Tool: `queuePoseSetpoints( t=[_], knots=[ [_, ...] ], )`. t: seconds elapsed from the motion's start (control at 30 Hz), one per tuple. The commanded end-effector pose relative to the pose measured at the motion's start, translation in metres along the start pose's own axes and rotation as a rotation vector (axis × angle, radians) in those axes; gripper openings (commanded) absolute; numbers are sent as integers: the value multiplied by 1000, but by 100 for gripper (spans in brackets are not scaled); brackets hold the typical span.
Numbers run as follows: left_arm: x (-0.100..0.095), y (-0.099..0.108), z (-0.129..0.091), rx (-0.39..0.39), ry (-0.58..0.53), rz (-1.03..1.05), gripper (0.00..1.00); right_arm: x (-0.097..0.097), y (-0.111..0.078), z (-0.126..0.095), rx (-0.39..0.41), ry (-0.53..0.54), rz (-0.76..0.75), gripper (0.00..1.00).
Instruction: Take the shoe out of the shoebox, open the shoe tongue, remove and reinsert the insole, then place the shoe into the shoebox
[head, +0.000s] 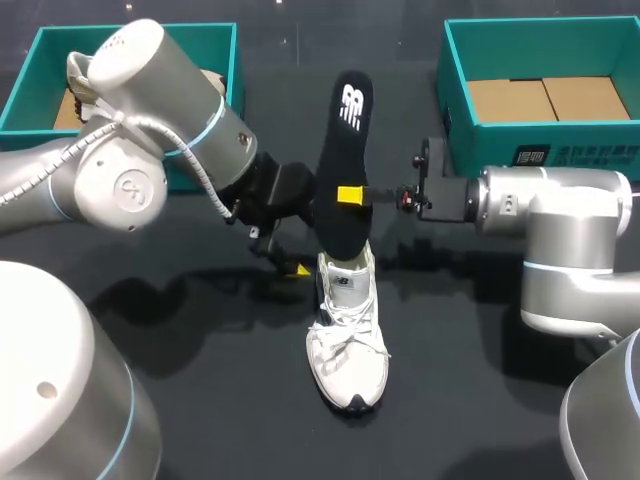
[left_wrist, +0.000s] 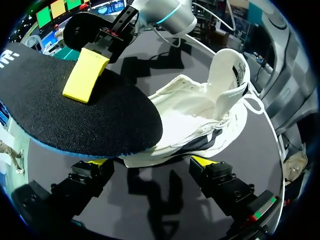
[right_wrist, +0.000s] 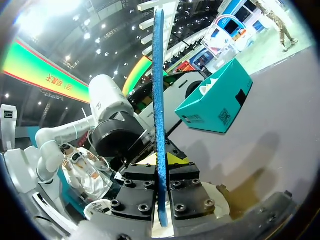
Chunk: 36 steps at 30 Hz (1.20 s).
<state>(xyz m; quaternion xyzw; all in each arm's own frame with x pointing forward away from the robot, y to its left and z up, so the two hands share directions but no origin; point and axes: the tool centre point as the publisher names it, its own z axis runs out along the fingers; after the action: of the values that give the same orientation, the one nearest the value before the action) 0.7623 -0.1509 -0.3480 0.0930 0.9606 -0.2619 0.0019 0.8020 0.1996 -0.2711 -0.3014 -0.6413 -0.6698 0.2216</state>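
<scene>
Shoe (head: 347, 335) out on desk (head: 200, 400), insole (head: 345, 150) held above it.
Head view: white shoe at ctr, toe toward the robot. Black insole stands tilted w/ lower end at the shoe's opening. Right end effector (head: 352, 194) is clenched on the insole's middle; left end effector (head: 290, 255) sits just beside the heel. Teal left shoebox (head: 215, 40) & right shoebox (head: 455, 90) are at the far corners. Left wrist view: own fingers (left_wrist: 202, 161) spread wide, released; shoe just ahead, tongue (left_wrist: 231, 70) pulled up, insole end over the opening. Right wrist view: insole seen edge-on, pinched btwn both black fingers (right_wrist: 187, 192).
</scene>
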Motion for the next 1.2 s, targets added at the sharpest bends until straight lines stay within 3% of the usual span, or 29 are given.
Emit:
queuePoseSetpoints(
  t=[0.03, 0.53, 0.97, 1.2],
  knots=[
    [5, -2, 2, -3, -15, -9, 100, 2, -6, 3, -27, 4, -26, 0],
    [7, -1, 8, -7, 2, -35, 100, 5, -10, -3, -95, -14, -152, 0],
    [7, -1, 8, -7, 2, -35, 100, 1, -4, -15, -93, -14, -211, 0],
    [7, -1, 8, -7, 2, -35, 100, -8, -15, -14, -78, 9, -197, 0]
  ],
)
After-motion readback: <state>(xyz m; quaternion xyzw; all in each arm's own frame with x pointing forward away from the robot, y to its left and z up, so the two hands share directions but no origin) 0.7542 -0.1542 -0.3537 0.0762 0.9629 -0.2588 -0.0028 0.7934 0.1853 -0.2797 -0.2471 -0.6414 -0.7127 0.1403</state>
